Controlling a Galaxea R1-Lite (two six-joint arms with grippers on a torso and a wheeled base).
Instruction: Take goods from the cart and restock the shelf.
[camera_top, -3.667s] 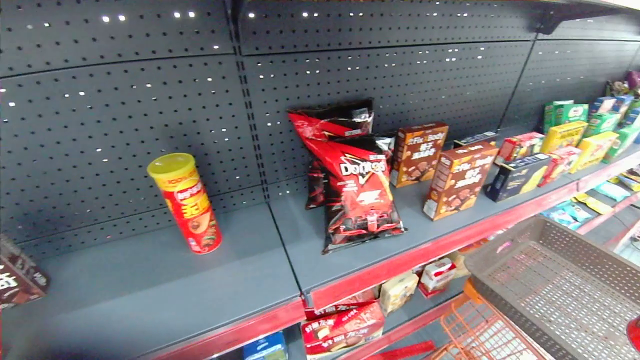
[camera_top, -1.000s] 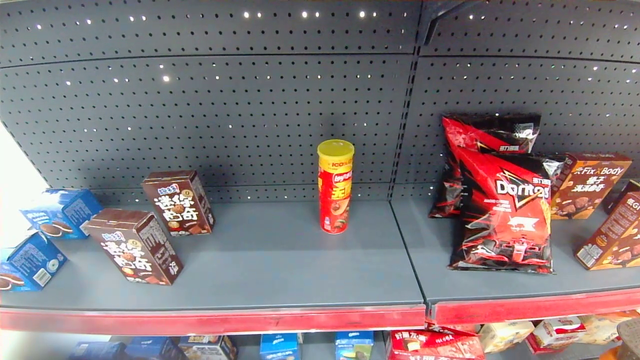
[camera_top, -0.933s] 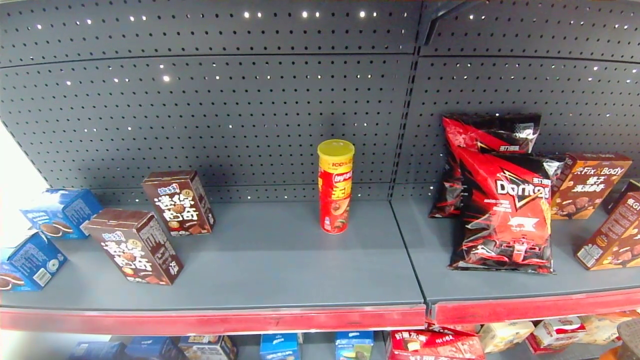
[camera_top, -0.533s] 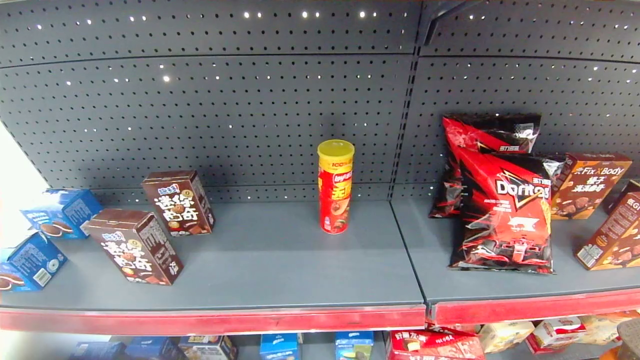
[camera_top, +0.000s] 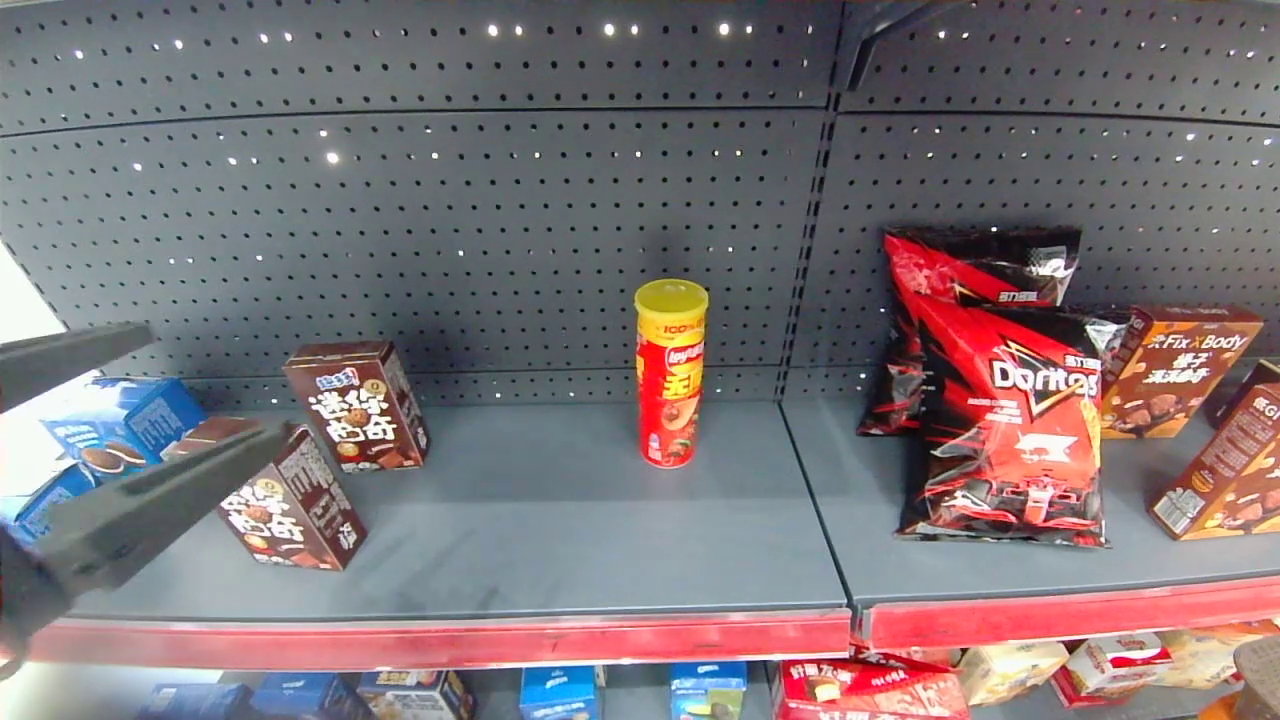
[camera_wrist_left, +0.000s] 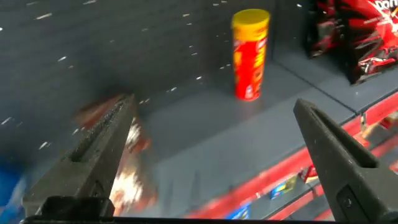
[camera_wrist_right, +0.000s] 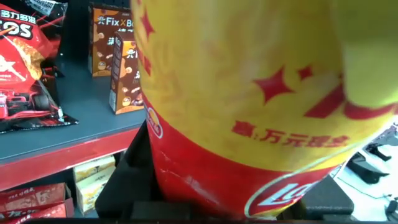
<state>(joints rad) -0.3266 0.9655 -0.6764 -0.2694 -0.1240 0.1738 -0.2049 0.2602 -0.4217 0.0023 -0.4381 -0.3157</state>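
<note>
A blurred box (camera_wrist_left: 134, 165), probably brown, sits half hidden behind the left end effector (camera_wrist_left: 214, 102).

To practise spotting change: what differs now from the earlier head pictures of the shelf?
The left gripper, open, has come in from the left, in front of the brown boxes. The chip can, the chip bags and the boxes stayed put.

Grey shelf (camera_top: 560, 545) bearing blue boxes (camera_top: 140, 420), brown boxes (camera_top: 360, 405), upright red chip can (camera_top: 670, 380), red-black chip bags (camera_top: 1010, 440), orange-brown boxes (camera_top: 1180, 370).
</note>
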